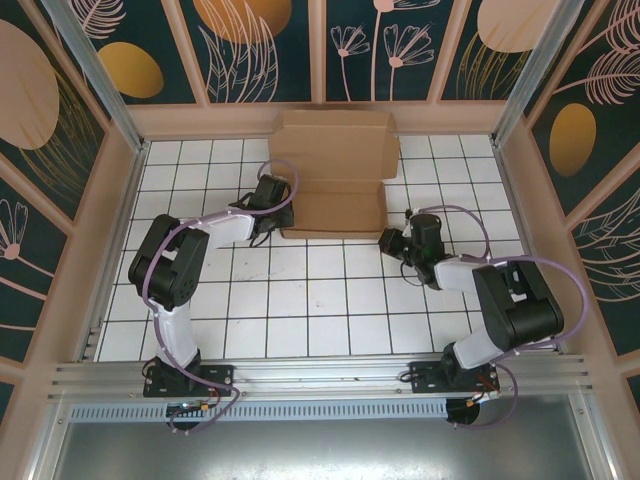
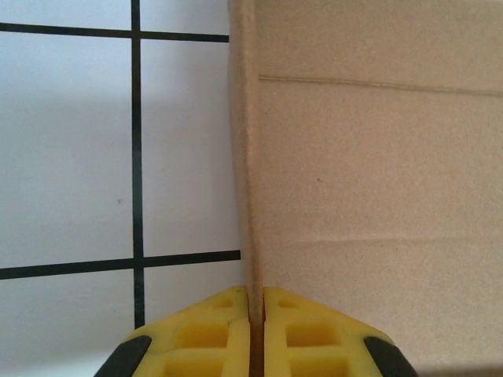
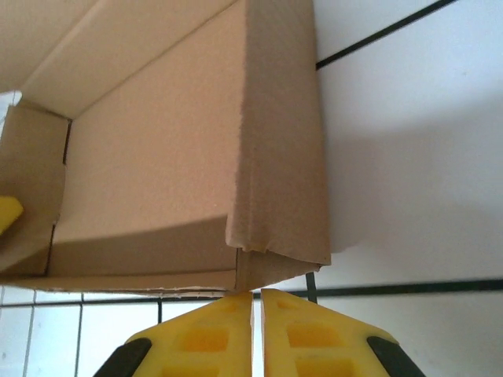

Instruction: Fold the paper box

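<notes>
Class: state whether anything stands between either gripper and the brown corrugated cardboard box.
Nothing visible does. The left gripper pinches the left wall of the brown corrugated cardboard box; the right gripper sits at its corner.

The paper box [image 1: 335, 170] is plain brown cardboard with no print. The table [image 1: 300, 300] is white tile crossed by a thin black grid. The left fingers [image 2: 212, 334] and right fingers [image 3: 212, 338] are bright yellow with black patches at their outer corners. The left arm [image 1: 175, 270] and right arm [image 1: 510, 300] are black and white, looped with lilac cables [image 1: 455, 208]. From 9 through 12 to 3 o'clock, the walls [image 1: 430, 50] are dark teal, patterned with peach leaves, flowers and orange ovals, between peach strips. At 6 o'clock runs a silver rail [image 1: 320, 375].
</notes>
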You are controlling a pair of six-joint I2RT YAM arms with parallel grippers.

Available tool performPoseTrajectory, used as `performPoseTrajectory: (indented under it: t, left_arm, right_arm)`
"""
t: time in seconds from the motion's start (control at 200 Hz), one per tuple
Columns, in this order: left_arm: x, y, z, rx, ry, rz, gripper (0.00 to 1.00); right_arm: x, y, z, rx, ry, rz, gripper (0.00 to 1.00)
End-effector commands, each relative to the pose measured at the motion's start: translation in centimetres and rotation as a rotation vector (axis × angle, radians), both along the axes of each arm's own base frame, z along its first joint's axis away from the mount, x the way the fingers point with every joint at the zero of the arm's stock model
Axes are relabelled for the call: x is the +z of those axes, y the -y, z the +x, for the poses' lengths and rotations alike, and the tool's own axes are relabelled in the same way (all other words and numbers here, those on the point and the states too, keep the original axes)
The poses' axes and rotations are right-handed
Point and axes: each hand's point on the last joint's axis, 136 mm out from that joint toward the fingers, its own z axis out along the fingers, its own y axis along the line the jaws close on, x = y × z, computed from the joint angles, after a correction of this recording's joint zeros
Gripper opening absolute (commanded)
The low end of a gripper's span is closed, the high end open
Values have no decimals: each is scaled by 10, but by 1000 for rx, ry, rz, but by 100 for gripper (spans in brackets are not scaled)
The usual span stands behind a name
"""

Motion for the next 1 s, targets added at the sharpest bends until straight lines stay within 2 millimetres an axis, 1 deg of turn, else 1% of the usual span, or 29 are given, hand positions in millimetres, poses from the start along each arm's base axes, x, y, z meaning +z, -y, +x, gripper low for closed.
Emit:
performPoseTrajectory:
  t: [0.0, 0.11, 0.17, 0.25, 0.325, 0.38, 0.43, 0.505, 0.596, 0.716, 0.871, 0.936, 0.941, 0.946, 0.996]
  left_arm:
    - [-20, -8, -17, -72, -81, 115, 0]
    - [-23, -8, -17, -81, -82, 130, 0]
    - [-23, -11, -15, -61, -86, 142, 0]
    - [-23, -14, -14, -48, -92, 157, 0]
    - [-20, -16, -14, -41, -89, 163, 0]
    - [-20, -17, -16, -46, -91, 169, 0]
    - [-21, -17, -19, -52, -96, 165, 0]
    - [-23, -18, -24, -59, -106, 163, 0]
    - [-25, -19, -30, -65, -118, 157, 0]
    - [-23, -19, -36, -71, -117, 146, 3]
    - [-14, -18, -41, -86, -98, 117, 10]
    - [-11, -15, -42, -90, -93, 98, 13]
    - [-10, -15, -42, -91, -91, 96, 14]
    - [-10, -15, -42, -91, -91, 96, 14]
    - [-9, -15, -42, -87, -87, 92, 16]
  right_arm:
    - [7, 9, 23, -71, -6, 40, 10]
    - [-1, 9, 27, -69, -71, 68, 13]
    - [2, 6, 27, -48, -54, 75, 16]
    - [22, 4, 21, 8, 41, 61, 23]
    - [45, 11, 15, 36, 148, -16, 32]
    - [62, 15, 11, 72, 228, -83, 40]
    - [75, 19, 9, 98, 283, -147, 49]
    - [90, 24, 10, 145, 332, -236, 60]
    - [108, 29, 20, 188, 369, -320, 71]
    - [128, 39, 40, 217, 394, -413, 80]
    - [150, 47, 63, 323, 414, -420, 83]
    - [158, 45, 69, 398, 427, -398, 83]
    - [158, 46, 70, 403, 426, -397, 83]
    - [154, 45, 69, 411, 415, -394, 83]
    - [158, 42, 73, 474, 426, -395, 83]
